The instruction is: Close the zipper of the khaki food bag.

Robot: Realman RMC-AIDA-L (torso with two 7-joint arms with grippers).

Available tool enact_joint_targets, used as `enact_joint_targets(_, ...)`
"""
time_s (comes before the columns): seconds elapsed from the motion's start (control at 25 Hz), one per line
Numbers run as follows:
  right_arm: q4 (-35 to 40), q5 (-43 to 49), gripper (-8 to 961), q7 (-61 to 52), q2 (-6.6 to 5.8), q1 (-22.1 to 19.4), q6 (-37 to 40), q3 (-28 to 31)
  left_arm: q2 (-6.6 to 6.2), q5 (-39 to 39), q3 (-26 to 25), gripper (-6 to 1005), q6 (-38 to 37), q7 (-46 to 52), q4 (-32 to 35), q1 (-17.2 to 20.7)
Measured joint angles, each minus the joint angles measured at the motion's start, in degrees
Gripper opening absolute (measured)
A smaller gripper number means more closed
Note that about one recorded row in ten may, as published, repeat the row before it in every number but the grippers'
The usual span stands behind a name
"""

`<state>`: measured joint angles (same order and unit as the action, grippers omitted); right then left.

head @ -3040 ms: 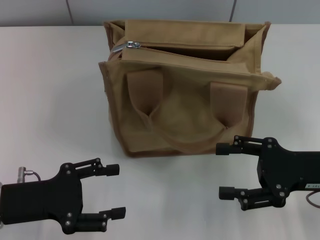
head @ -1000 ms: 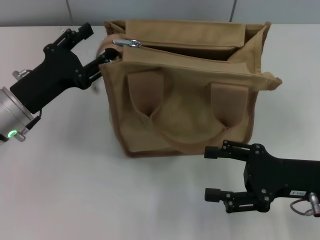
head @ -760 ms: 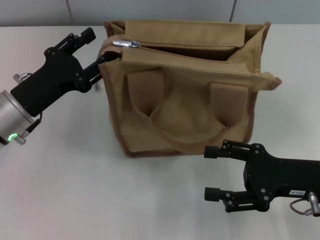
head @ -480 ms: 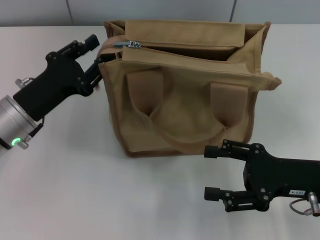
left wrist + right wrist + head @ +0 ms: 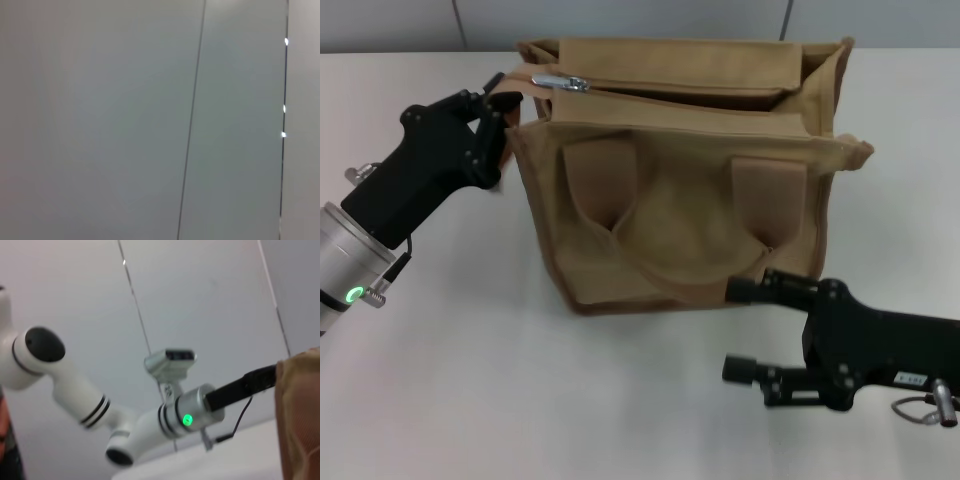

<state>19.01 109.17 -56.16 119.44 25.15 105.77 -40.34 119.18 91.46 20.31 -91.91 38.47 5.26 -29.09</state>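
Left gripper pinching the bag's corner, zipper wide open!

The khaki-taped zipper (image 5: pixel 670 90) with its small shiny silver pull tab (image 5: pixel 558 81) runs along the top of the boxy khaki canvas food bag (image 5: pixel 685 190), tab sitting at the robot's left end, the mouth gaping to the right. The bag stands upright mid-way across the white worktop (image 5: pixel 470 350). The black left gripper (image 5: pixel 504 108) has its fingers clamped together on the bag's top left corner. The black right gripper (image 5: pixel 745 330) sits low at the bag's front base, fingers apart, upper finger just in front of the fabric.
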Motion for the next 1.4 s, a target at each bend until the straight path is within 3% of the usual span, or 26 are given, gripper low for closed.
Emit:
enact_joint_targets(0.36, -4.06, -9.34, 839, -4.84, -0.08, -0.23, 2.44, 0.03, 0.01, -0.01, -1.23, 26, -3.69, -0.04, -2.84, -1.50)
enact_joint_targets(0.6, -6.59, -15.44, 838, -10.86, 0.00, 1.75, 3.79, 0.07, 0.00, 0.29, -1.63, 29, -9.53, -3.89, -7.17, -2.81)
enact_joint_targets(1.0, -7.71, -18.78, 838, -18.17, 0.04, 7.34, 3.85, 0.09, 0.00, 0.58, -2.36, 34, -9.33, -5.15, -8.72, -3.75)
enact_joint_targets(1.4, -9.84, -22.32, 722, -24.72, 0.16, 12.47, -2.53, -0.59, 0.00, 0.80, -2.16, 38, -11.03, -3.77, -9.17, -4.75)
